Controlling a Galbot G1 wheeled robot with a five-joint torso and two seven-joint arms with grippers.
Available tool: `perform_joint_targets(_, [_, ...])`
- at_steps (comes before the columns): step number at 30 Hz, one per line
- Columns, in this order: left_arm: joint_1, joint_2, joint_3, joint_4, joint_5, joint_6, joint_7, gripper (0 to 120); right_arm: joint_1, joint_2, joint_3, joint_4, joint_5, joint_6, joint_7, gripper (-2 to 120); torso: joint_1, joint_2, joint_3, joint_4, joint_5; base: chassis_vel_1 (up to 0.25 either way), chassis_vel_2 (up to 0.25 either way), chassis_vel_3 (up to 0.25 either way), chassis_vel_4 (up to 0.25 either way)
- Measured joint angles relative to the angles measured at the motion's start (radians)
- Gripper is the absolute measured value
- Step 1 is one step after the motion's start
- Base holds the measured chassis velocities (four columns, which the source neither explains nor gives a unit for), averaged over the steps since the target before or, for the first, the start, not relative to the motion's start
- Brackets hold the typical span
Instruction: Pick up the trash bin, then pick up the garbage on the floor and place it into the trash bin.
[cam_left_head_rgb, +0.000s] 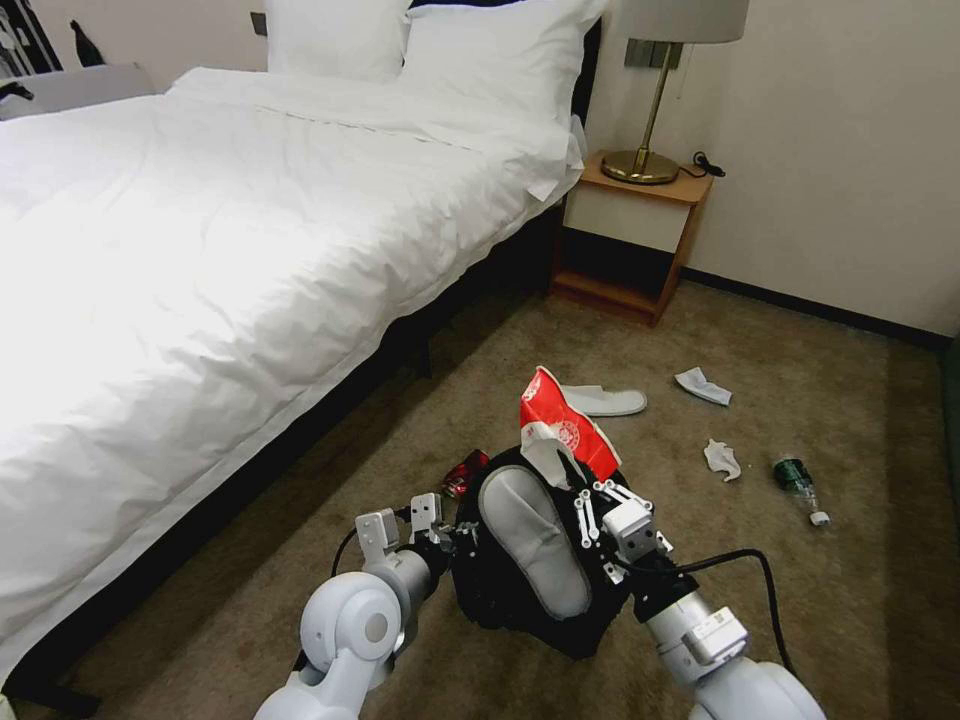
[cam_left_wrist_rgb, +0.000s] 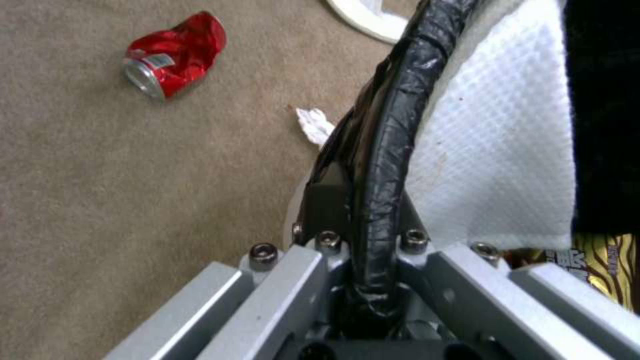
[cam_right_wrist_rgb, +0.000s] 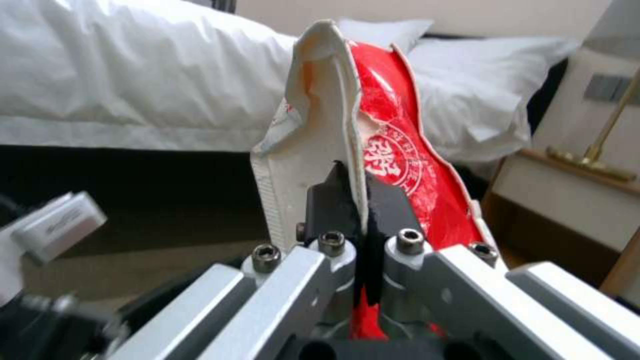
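We hold the trash bin (cam_left_head_rgb: 540, 590) off the carpet (cam_left_head_rgb: 850, 560) with our left gripper (cam_left_head_rgb: 445, 530) — its fingers are pressed together on the black rim (cam_left_wrist_rgb: 390, 150), seen up close in the left wrist view. A white slipper (cam_left_head_rgb: 535, 540) already lies inside the bin, just beside that gripper.

Our right gripper (cam_left_head_rgb: 590, 500) sits at the bin's far rim, its black fingertips (cam_right_wrist_rgb: 330, 200) pinching the lower edge of a red snack packet (cam_right_wrist_rgb: 393, 150) that stands up above the bin's mouth.

Past the left gripper, a crushed red can (cam_left_wrist_rgb: 173, 55) lies on the carpet near the bin. Farther out beyond the right gripper we see another slipper (cam_left_head_rgb: 605, 401), two crumpled tissues (cam_left_head_rgb: 721, 458) — well apart from the bin — and a green bottle (cam_left_head_rgb: 798, 485).
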Motion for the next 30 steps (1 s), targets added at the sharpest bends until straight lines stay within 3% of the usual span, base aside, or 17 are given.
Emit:
perform_joint_targets(26, [0.017,-0.013,-0.004,-0.019,-0.020,-0.021,-0.025,0,-0.037,0.057,-0.052,-0.116,-0.054,0.026,0.004,0,0.000,0.000,0.000,0.0000,0.0001,0.000,0.000,0.000,0.000])
perform_joint_targets(29, [0.019,-0.013,-0.003,-0.019,-0.022,-0.024,-0.030,0,-0.037,0.057,-0.050,-0.121,-0.062,0.028,0.001,8,0.000,0.000,0.000,0.0000,0.0000,0.000,0.000,0.000,0.000])
perform_joint_targets(30, [0.020,-0.015,-0.001,-0.019,-0.022,-0.026,-0.036,0,-0.037,0.058,-0.050,-0.122,-0.065,0.030,0.000,16,0.000,0.000,0.000,0.0000,0.0001,0.000,0.000,0.000,0.000])
